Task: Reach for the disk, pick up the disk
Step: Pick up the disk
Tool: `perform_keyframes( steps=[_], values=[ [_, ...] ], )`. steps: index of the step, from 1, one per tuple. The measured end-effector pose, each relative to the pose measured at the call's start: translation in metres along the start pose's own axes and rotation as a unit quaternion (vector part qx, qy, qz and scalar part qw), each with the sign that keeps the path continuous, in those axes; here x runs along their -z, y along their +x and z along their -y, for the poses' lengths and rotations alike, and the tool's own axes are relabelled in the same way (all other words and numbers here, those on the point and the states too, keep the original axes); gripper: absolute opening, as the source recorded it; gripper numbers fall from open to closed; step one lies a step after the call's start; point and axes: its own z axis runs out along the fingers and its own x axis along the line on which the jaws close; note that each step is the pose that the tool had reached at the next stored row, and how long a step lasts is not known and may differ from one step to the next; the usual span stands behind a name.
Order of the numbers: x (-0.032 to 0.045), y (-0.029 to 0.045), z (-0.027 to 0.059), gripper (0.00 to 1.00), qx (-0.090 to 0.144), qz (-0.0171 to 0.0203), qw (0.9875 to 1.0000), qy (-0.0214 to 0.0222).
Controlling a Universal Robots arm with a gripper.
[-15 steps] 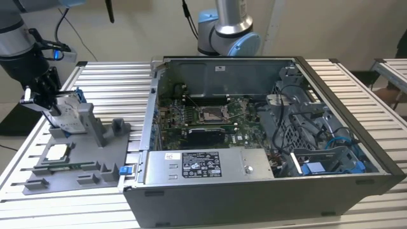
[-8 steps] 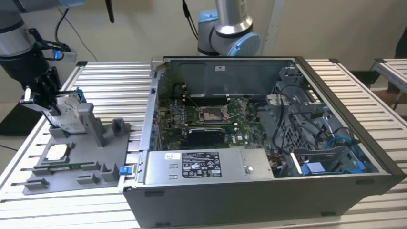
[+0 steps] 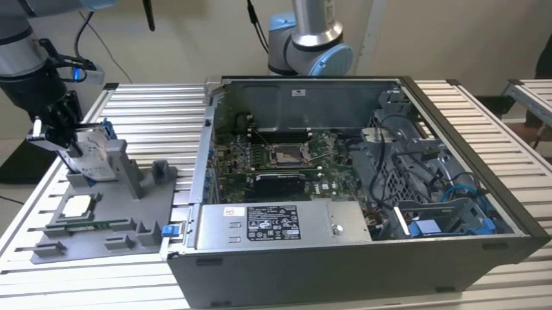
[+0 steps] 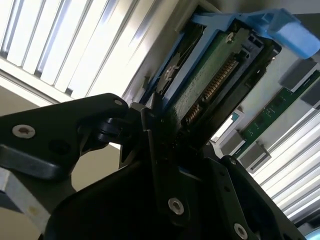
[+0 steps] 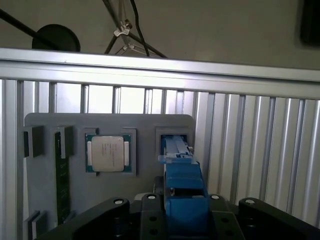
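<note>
End effector [image 5: 186, 201] appeared clamped on the disk [image 5: 181, 172], jaws against its blue bracket [image 4: 280, 25]. The disk stood upright in the grey fixture tray [image 3: 116, 216] on the desk [image 3: 151, 106]. We judged it stiff, fairly heavy, fragile at the exposed circuit board [image 4: 210, 80]; bracket edges suit gripping. Its seating in the tray was hidden.

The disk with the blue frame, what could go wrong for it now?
The disk stands upright in a slot of the grey holder, with the gripper right at its top. If it comes up tilted, it might catch on the slot and drag the holder along. The gripper seems to meet the blue bracket, which may flex and let the disk slip. A dropped disk could land on the chip lying nearby.
</note>
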Motion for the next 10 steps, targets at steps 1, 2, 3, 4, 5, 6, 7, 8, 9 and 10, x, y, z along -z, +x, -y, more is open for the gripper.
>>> perform_keyframes(
  steps=[1,2,3,4,5,6,7,8,9,10],
  values=[
    [0.0000,0.0000,0.0000,0.00,0.000,0.0001,1.0000,0.0000],
    [0.0000,0.0000,0.0000,0.00,0.000,0.0001,1.0000,0.0001],
    [0.0000,0.0000,0.0000,0.00,0.000,0.0002,1.0000,0.0000],
    [0.0000,0.0000,0.0001,0.00,0.000,0.0002,1.0000,0.0000],
    [0.0000,0.0000,0.0000,0.00,0.000,0.0002,1.0000,0.0000],
    [-0.0001,0.0000,0.0000,0.00,0.000,0.0001,1.0000,0.0001],
    [0.0000,0.0000,0.0000,0.00,0.000,0.0001,1.0000,0.0000],
    [0.0000,0.0000,0.0000,0.00,0.000,0.0001,1.0000,0.0000],
    [0.0000,0.0000,0.0000,0.00,0.000,0.0001,1.0000,0.0000],
    [0.0000,0.0000,0.0000,0.00,0.000,0.0001,1.0000,0.0000]
  ],
)
